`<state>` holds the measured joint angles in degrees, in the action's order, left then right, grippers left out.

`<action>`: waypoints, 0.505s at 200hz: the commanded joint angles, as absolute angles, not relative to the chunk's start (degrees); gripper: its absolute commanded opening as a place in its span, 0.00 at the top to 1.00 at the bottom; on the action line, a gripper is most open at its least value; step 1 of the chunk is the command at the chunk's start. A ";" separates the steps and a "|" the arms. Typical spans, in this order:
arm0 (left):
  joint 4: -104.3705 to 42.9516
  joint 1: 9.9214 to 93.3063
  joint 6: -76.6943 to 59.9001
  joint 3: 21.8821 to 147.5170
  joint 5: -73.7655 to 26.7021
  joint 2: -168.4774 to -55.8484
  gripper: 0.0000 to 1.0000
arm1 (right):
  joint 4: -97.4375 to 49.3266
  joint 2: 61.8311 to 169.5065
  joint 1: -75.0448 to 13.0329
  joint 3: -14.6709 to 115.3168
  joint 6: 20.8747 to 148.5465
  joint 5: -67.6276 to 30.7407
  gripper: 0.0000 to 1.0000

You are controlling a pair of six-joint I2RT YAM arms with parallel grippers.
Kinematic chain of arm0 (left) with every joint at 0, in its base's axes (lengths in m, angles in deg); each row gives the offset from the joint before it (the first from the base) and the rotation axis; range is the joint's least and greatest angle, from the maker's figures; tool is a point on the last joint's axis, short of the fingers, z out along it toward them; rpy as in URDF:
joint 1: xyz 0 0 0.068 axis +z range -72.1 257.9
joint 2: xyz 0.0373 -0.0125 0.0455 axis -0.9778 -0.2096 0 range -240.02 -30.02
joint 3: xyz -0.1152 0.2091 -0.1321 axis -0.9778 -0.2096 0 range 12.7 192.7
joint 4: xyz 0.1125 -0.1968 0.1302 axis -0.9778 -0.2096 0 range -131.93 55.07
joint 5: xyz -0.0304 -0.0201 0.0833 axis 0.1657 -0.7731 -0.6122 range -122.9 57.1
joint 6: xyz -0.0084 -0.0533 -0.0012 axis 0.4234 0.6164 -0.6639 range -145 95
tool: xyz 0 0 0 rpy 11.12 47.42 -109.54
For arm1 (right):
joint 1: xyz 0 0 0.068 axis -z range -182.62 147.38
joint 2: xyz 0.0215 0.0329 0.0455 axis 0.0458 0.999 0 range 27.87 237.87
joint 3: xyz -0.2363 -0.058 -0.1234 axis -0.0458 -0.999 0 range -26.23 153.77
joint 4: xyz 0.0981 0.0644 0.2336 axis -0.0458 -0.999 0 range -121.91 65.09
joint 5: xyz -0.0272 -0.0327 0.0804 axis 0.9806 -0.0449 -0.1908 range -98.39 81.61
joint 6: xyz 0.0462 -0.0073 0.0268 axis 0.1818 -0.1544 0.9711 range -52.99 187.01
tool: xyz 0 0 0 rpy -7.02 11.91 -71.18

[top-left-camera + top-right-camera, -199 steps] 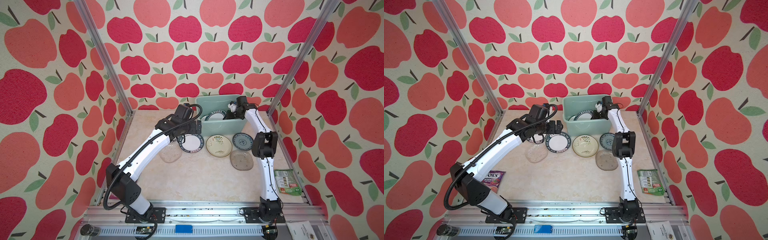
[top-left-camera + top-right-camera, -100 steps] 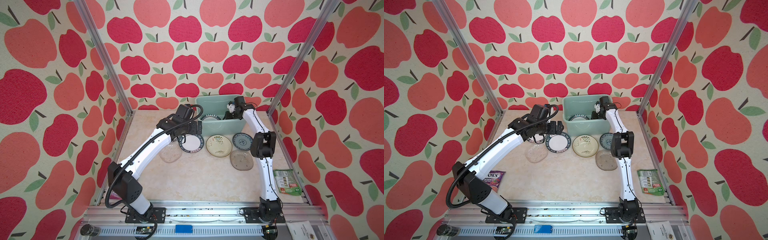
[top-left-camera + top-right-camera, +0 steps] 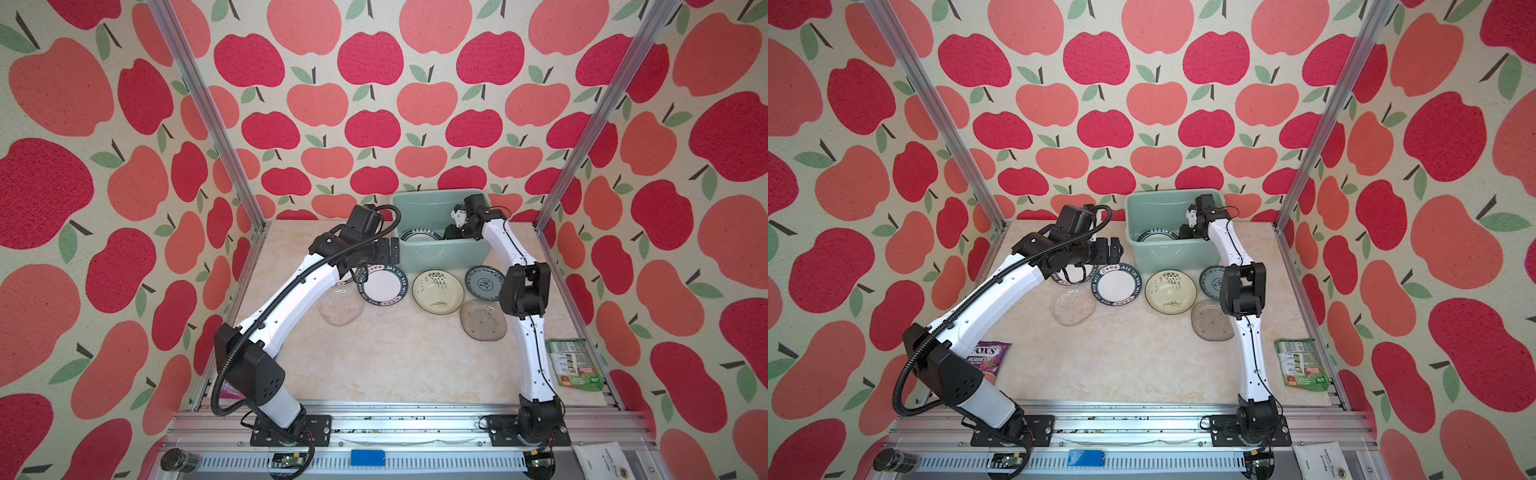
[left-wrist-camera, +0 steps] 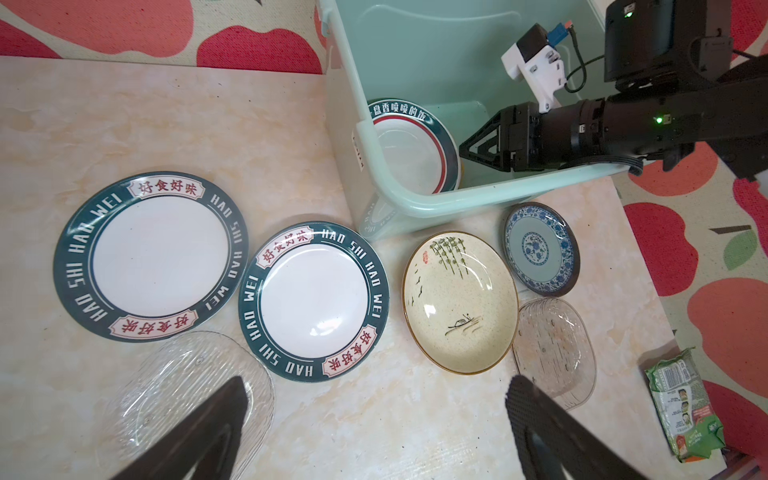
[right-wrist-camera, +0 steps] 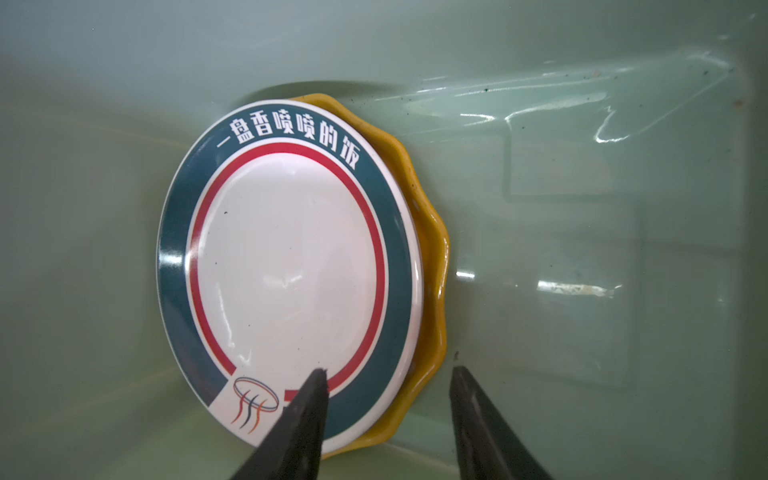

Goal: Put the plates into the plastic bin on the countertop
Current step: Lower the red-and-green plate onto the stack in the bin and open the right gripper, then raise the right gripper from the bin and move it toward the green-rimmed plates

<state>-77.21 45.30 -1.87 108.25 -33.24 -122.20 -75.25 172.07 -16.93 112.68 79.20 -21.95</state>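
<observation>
The mint-green plastic bin (image 3: 444,254) stands at the back of the countertop (image 3: 395,365). Inside it a white emblem plate (image 5: 286,270) lies on a yellow scalloped plate (image 5: 434,257). My right gripper (image 5: 388,372) is down in the bin, open, its fingers straddling their edge without gripping. My left gripper (image 4: 376,380) hangs wide open and empty just left of the bin. In front of the bin lie two lettered-rim plates (image 4: 149,257) (image 4: 313,305), a cream plate (image 4: 459,301), a blue plate (image 4: 540,249) and two clear glass plates (image 4: 187,399) (image 4: 555,345).
A green snack packet (image 3: 573,365) lies by the right rail and a purple one (image 3: 984,361) at the left behind my left arm's base. Aluminium rails and apple-patterned walls close in the countertop on three sides.
My right gripper's jaws have spread and let go of the emblem plate, which has settled flat on the yellow plate in the bin. The left arm has barely moved.
</observation>
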 commanded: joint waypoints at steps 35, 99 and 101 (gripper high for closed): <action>-79.43 47.87 -3.69 106.39 -37.95 -110.36 0.01 | -79.49 158.16 -18.99 112.04 79.37 -20.45 0.31; -82.53 52.23 -2.28 98.60 -39.41 -90.52 0.01 | -82.39 138.23 -27.20 99.61 74.92 -10.08 0.22; -82.67 52.28 -2.12 98.27 -39.41 -89.84 0.01 | -82.14 137.33 -27.53 98.92 74.74 -9.65 0.21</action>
